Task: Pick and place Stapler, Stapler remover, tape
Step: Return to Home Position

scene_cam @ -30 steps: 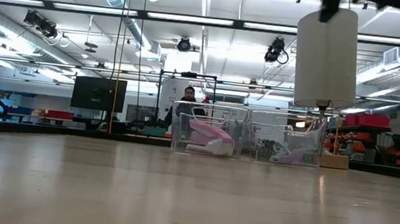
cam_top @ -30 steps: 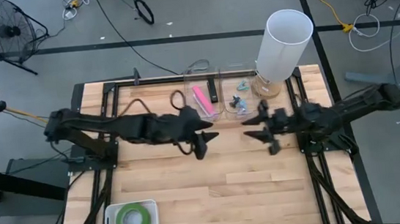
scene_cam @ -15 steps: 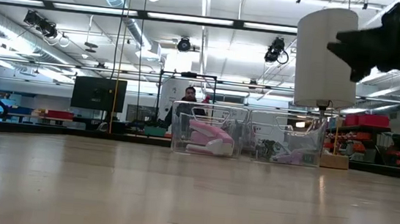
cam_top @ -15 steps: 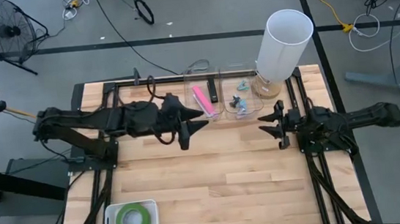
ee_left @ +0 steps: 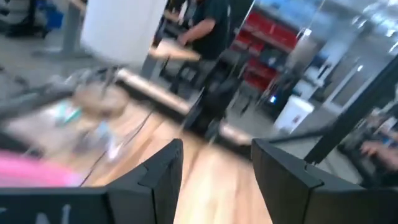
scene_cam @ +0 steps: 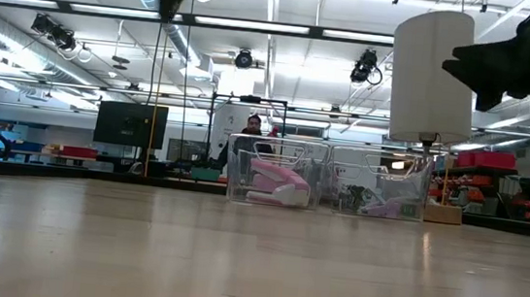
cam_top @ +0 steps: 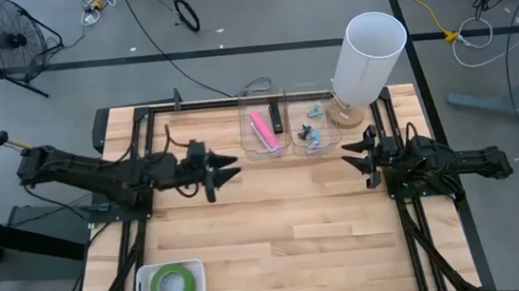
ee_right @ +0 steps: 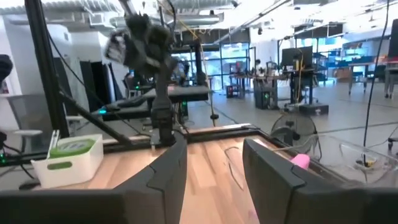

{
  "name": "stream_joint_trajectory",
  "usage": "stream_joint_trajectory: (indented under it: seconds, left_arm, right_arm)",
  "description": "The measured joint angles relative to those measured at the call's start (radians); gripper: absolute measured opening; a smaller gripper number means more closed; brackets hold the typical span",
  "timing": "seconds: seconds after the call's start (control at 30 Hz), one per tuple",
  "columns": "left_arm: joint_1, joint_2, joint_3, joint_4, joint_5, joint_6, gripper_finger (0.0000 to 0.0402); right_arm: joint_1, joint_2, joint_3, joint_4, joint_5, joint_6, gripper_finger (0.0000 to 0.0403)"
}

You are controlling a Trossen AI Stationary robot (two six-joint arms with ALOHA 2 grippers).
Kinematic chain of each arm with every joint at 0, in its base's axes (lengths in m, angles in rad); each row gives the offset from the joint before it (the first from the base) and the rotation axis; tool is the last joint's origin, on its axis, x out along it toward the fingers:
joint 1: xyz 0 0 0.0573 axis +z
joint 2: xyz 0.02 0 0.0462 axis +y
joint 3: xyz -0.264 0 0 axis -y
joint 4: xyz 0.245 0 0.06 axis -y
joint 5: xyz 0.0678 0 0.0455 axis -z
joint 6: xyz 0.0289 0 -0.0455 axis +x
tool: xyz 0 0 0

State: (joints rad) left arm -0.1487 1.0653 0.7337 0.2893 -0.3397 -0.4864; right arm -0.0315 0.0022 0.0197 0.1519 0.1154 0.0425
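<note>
Left gripper [cam_top: 231, 167] and right gripper [cam_top: 354, 154] hung empty, fingers spread, above the wooden table [cam_top: 277, 230], one over each side. At the table's left corner, across from the clear bins [cam_top: 283, 93], sat the white bin [cam_top: 144, 276]. Inside it lay one green tape [cam_top: 169, 286], well apart from both grippers.

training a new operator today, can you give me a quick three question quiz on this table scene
1. What do the left gripper and right gripper hold?
2. True or false: the green tape lies in the white bin.
3. The pink stapler lies in: A) the left transparent bin B) the white bin C) the right gripper.
Key: 1 nothing, both are open; 2 true; 3 A.
</note>
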Motion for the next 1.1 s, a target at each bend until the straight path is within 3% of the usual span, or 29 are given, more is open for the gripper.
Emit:
stream_joint_trajectory:
  seconds: [0.33, 0.5, 0.63, 0.9, 1.03, 1.1]
  left_arm:
    - [0.048, -0.289, -0.52, -0.015, 0.0, 0.0, 0.0195]
    - [0.05, -0.538, -0.707, -0.061, -0.003, 0.0, 0.0195]
    - [0.052, -0.709, -0.716, -0.238, -0.001, -0.002, 0.0195]
    - [0.052, -1.067, -0.725, -0.191, 0.002, 0.001, 0.0195]
    - [0.064, -1.058, -0.724, 0.001, -0.002, 0.0, 0.0195]
    - [0.066, -1.064, -0.725, -0.01, -0.002, -0.001, 0.0195]
  right_arm:
    - [0.0, 0.011, -0.002, 0.014, 0.0, 0.0, 0.0158]
    - [0.0, 0.012, -0.002, 0.011, 0.0, 0.0, 0.0158]
    - [0.0, 0.013, -0.002, 0.001, 0.062, -0.009, 0.0158]
    - [0.0, 0.019, -0.002, -0.119, 0.095, -0.163, 0.0158]
    - [0.0, 0.022, -0.002, -0.109, 0.105, -0.156, 0.0158]
    - [0.001, 0.023, -0.002, -0.113, 0.091, -0.159, 0.0158]
